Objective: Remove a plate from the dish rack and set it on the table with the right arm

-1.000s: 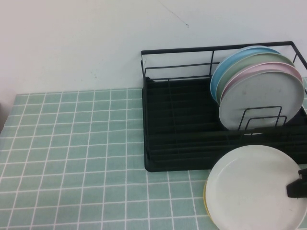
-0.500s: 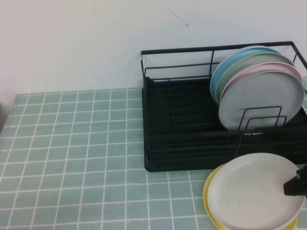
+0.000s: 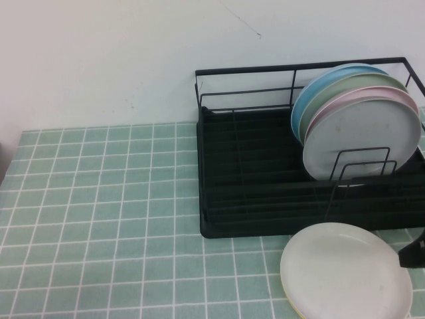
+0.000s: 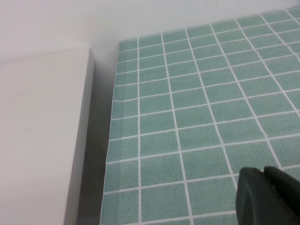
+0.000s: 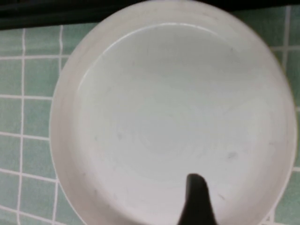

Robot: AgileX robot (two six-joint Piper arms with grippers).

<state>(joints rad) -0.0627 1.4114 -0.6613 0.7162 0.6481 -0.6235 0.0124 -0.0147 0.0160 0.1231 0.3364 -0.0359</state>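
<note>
The cream plate (image 3: 345, 272) lies nearly flat on the green tiled table (image 3: 99, 199), in front of the black wire dish rack (image 3: 252, 179). It rests on a yellow plate, of which only a thin rim (image 3: 290, 300) shows. My right gripper (image 3: 412, 254) is at the plate's right rim, wide open. In the right wrist view one black finger (image 5: 196, 197) lies over the plate (image 5: 173, 112); the other finger is hidden beneath. My left gripper (image 4: 265, 176) is shut and empty, well above the tiles, out of the high view.
Several plates stand upright at the rack's right end, a pale grey one (image 3: 362, 136) in front, then pink, green and blue. The rack's left part holds no plates. A white block (image 4: 42, 140) borders the table's left edge. A white wall stands behind.
The cream plate has come down and towards the front, from tilted above the yellow plate to nearly flat on it. My right gripper has opened.
</note>
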